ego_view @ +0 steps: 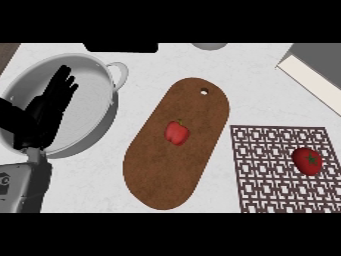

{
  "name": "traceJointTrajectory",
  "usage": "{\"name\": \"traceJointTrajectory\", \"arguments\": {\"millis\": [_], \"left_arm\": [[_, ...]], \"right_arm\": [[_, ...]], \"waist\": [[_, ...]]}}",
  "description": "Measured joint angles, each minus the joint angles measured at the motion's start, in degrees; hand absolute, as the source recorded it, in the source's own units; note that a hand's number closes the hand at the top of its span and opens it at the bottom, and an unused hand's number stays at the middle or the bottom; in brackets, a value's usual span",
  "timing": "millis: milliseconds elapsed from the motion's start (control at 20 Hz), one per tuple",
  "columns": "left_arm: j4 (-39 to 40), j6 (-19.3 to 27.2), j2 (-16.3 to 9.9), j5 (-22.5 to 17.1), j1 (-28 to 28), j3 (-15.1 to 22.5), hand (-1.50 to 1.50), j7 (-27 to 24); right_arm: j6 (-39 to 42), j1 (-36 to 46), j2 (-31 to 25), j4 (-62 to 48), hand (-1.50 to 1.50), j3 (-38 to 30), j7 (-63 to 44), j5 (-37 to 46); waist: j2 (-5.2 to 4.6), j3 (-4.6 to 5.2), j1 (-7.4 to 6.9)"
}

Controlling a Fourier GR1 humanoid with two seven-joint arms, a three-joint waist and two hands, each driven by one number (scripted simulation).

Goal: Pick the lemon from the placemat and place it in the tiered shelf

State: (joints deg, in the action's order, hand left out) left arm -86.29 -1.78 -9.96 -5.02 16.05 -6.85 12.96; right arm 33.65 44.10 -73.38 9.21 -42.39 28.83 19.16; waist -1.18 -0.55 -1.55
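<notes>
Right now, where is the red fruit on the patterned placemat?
In the head view, the red fruit lies at the right, on the right half of the patterned placemat, right of the brown cutting board.

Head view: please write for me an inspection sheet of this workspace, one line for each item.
Surface: pale counter.
Job's things: patterned placemat at lower right carries a red tomato; no lemon seen; no tiered shelf recognised.
Clutter: brown cutting board with a red pepper on it; white colander at left.
Hands: left hand open over the colander; right hand not in view.
Cables: nothing seen.
Surroundings: grey block at upper right.
</notes>
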Motion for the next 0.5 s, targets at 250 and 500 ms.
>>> {"name": "traceJointTrajectory", "arguments": {"millis": [250,500], "left_arm": [[0.3,0.0,-0.4,0.0,-0.8,-0.6,0.00,-0.5],[0.4,0.3,-0.2,0.1,-1.3,-0.8,0.00,-0.9]], "right_arm": [[3.0,-3.3,-1.7,0.0,-1.50,-1.2,1.1,-1.6],[2.9,-6.2,-2.0,2.9,-1.50,-0.7,3.7,-1.8]], "waist": [[0.23,-0.16,1.00],[0.36,-0.24,1.40]]}}
